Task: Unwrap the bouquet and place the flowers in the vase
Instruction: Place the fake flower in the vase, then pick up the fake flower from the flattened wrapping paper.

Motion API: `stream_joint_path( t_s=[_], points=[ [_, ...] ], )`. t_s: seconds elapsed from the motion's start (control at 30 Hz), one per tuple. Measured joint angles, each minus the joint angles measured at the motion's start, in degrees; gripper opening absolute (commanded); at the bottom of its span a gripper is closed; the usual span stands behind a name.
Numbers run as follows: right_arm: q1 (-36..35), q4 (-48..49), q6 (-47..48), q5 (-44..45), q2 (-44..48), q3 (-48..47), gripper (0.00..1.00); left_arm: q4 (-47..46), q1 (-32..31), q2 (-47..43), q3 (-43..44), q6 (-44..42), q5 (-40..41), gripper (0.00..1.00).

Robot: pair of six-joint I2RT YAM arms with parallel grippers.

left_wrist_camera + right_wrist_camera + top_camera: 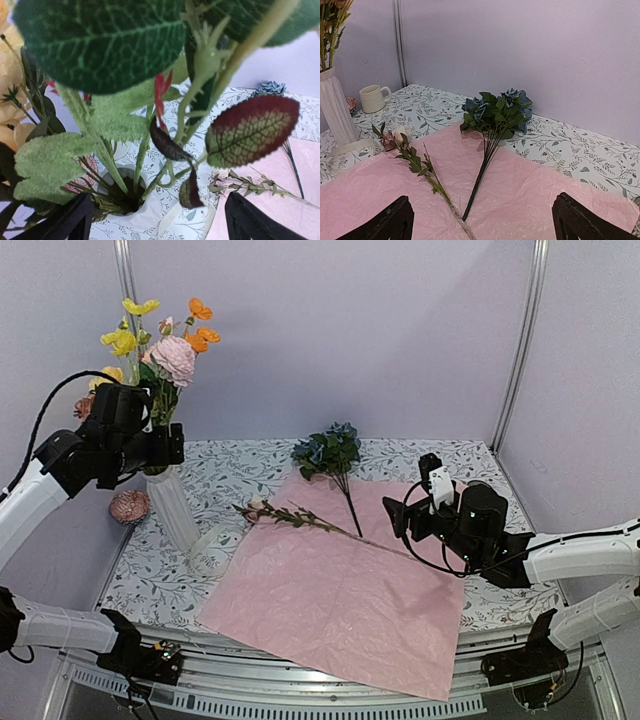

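Over the vase (172, 505), left end effector (159, 200) released, fingers (70, 222) flanking the flower stems (100, 150)

The pink wrapping paper (530, 200) lies flat and crinkled over the leaf-print tablecloth (580, 150). A bunch of blue roses (497, 112) rests on it, heads at 12 o'clock, stems running toward 6. A leafy sprig (412, 161) with a pale bud lies at 8 o'clock. The white ridged vase (337, 110) stands at 9 o'clock, holding stems, with a cream ribbon (350, 149) at its foot and a cream mug (372, 98) at 10. The right gripper (481, 210) has its dark fingers (395, 222) spread wide at 6 o'clock, holding nothing.
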State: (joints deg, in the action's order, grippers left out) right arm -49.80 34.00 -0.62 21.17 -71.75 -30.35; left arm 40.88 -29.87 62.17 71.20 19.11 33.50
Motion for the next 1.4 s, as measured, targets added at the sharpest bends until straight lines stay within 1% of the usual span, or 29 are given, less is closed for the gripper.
stream_joint_path(
  t_s=[0.2, 0.37, 0.47, 0.6, 0.7, 0.87, 1.03, 1.23, 1.4],
  points=[
    [0.0, 0.0, 0.0, -0.35, 0.0, 0.02, 0.99, 2.16, 0.0, -3.48, -0.31, 2.86, -4.74, 0.96],
    [0.0, 0.0, 0.0, -0.5, -0.02, 0.0, 0.99, 4.76, 0.0, -4.72, -0.35, 4.76, -9.05, 0.98],
    [0.0, 0.0, 0.0, -0.52, 0.0, 0.0, 0.99, 7.41, 0.0, -4.96, -0.35, 6.03, -12.2, 0.98],
    [0.0, 0.0, 0.0, -0.57, -0.02, 0.0, 0.99, 11.87, 0.0, -5.75, -0.15, 9.14, -14.1, 0.98],
    [0.0, 0.02, -0.02, -0.7, -0.39, 0.0, 0.99, 14.36, 0.0, -6.64, 0.2, 11.37, -15.19, 0.9],
    [0.0, 0.0, -0.02, -0.79, -1.09, 0.0, 0.99, 17.27, 0.0, -7.93, 1.33, 13.73, -16.63, 0.89],
    [0.0, -0.02, -0.02, -0.79, -1.09, 0.0, 0.99, 19.54, 0.0, -7.98, 5.51, 15.06, -16.37, 0.86],
    [0.0, 0.0, -0.02, -0.83, -1.44, 0.0, 0.99, 19.65, 0.0, -10.47, 8.7, 14.73, -16.06, 0.8],
    [0.0, -0.04, -0.02, -0.98, -1.75, 0.0, 0.99, 15.89, 0.02, -14.56, 9.49, 13.42, -19.12, 0.7]
  ],
)
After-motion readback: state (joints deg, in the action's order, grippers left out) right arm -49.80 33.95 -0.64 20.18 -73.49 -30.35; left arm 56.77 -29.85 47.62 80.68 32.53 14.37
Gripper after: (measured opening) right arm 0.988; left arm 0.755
